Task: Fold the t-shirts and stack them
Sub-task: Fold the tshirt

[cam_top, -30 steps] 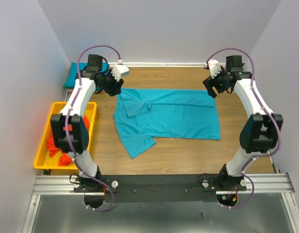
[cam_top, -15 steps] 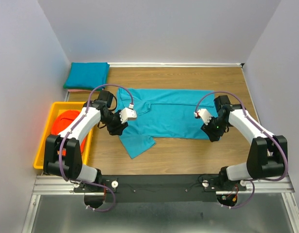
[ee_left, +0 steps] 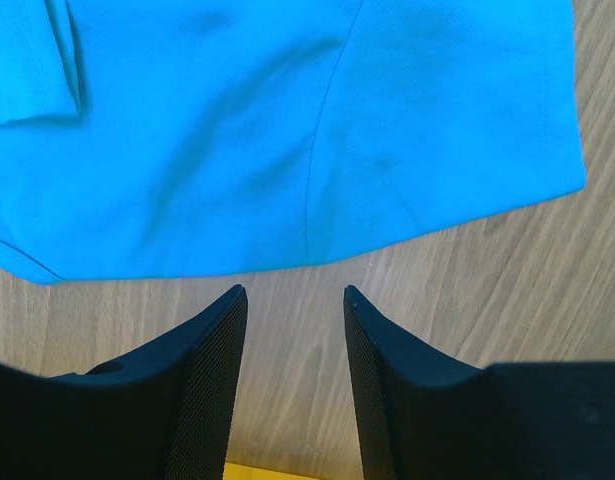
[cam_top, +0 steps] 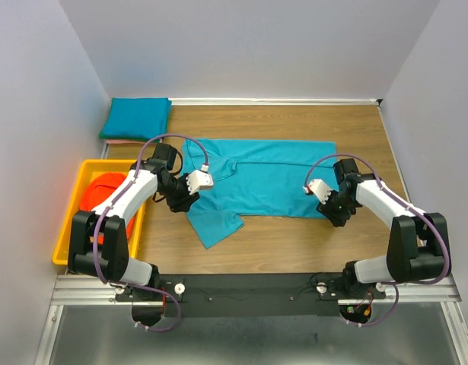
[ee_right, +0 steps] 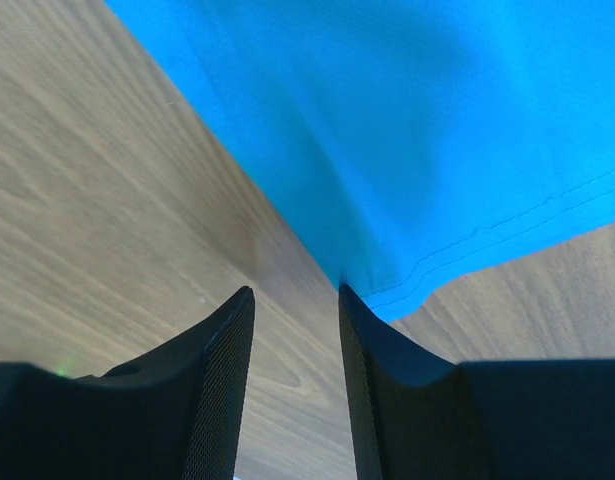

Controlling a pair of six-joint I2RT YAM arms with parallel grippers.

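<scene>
Teal-blue soft cloth t-shirt [cam_top: 272, 179] lies spread across the middle of the top view. We see the left gripper [ee_left: 292, 290] parted over bare wooden table [ee_left: 467, 260], hem just above its fingertips; the right gripper [ee_right: 295, 290] gapes too, grasping nothing, shirt corner at its fingertips' upper right.

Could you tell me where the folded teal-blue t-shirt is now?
In the top view, the folded teal-blue cloth t-shirt lies at the far left corner of the wooden table, beyond the yellow plastic tray and left of the spread-out teal-blue t-shirt.
</scene>
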